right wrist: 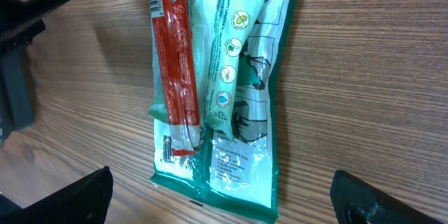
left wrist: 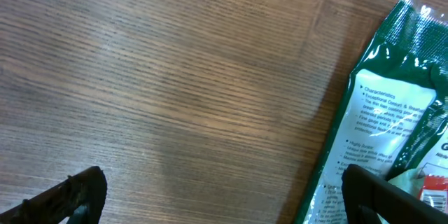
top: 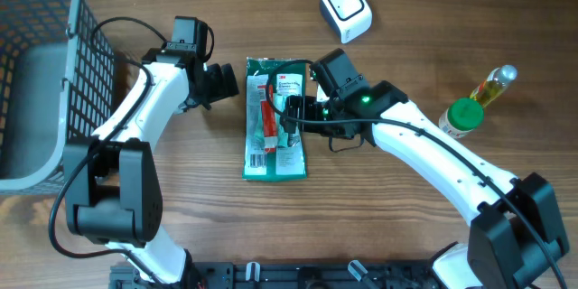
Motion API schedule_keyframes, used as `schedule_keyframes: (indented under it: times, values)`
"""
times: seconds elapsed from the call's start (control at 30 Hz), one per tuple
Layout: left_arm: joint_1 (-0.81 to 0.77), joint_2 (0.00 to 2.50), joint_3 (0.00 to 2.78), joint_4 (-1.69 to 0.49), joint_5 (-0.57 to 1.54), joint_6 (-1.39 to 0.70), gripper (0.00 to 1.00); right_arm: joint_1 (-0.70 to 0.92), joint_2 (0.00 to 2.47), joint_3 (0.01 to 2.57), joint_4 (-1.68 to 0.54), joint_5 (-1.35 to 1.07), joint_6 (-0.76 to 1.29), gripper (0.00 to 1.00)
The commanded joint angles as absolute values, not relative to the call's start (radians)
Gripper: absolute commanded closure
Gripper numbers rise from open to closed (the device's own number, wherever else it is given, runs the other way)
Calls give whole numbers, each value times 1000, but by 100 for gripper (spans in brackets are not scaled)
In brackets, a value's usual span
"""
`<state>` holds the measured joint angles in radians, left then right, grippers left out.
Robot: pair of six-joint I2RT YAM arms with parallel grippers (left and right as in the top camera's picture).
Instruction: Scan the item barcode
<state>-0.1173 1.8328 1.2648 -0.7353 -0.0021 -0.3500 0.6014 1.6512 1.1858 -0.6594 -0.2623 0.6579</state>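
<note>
Both sets of jaws stand wide and empty, the left gripper [top: 224, 83] beside the green packet [top: 275, 158] mid-counter, the right gripper [top: 293, 117] over it. A red sachet [right wrist: 175, 63] and a pale sachet [right wrist: 227, 56] lie loose on top; a careless lift could spill them or hide the barcode. One wire basket [top: 86, 45], one packet, one white scanner [top: 346, 9], two bottles [top: 463, 117], two sachets.

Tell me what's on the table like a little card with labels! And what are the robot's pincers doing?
table: brown wood
green packet: lying flat in the middle
on it: red stick packet and pale tube, side by side
scanner: white box, at the far edge, apart from the packet
left pincer: open, beside the packet, holding nothing
right pincer: open, over the packet, holding nothing
basket: grey, far left
right side: green-capped bottle, small yellow bottle
</note>
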Motion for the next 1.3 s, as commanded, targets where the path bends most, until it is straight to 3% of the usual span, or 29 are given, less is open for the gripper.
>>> schedule_keyframes:
  times: [0.0,0.53,0.73,1.27]
  values:
    - [-116,1843,1260,-721,-1,-352,0,606,1663,1182,-656,-274,655,0]
    - [-116,1843,1260,-721,-1,-352,0,606,1663,1182,-660,-275,655,0]
    - [-116,1843,1260,-721,-1,-352,0,616,1663,1182,-659,-290,654,7]
    - [-116,1843,1260,-721,-1,-352,0,659,1746,1182,-641,-324,655,11]
